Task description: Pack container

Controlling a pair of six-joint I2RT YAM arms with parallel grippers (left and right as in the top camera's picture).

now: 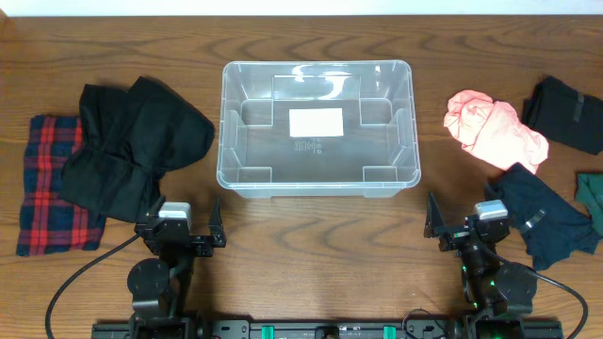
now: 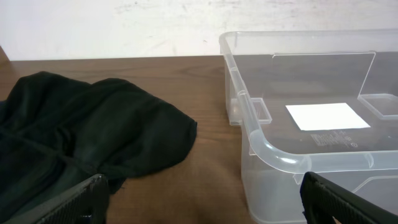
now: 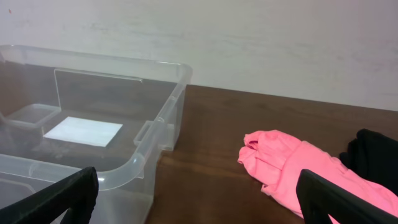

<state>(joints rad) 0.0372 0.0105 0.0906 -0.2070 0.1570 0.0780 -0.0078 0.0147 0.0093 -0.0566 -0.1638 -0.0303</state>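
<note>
The clear plastic container with a white label on its bottom stands empty at the middle of the table; it also shows in the left wrist view and the right wrist view. A black garment lies to its left over a red plaid cloth. A pink garment lies to its right. My left gripper is open and empty near the front edge, in front of the container's left corner. My right gripper is open and empty at the front right.
A black garment lies at the far right, a dark navy garment lies beside my right gripper, and a dark green cloth shows at the right edge. A white wall stands behind the table.
</note>
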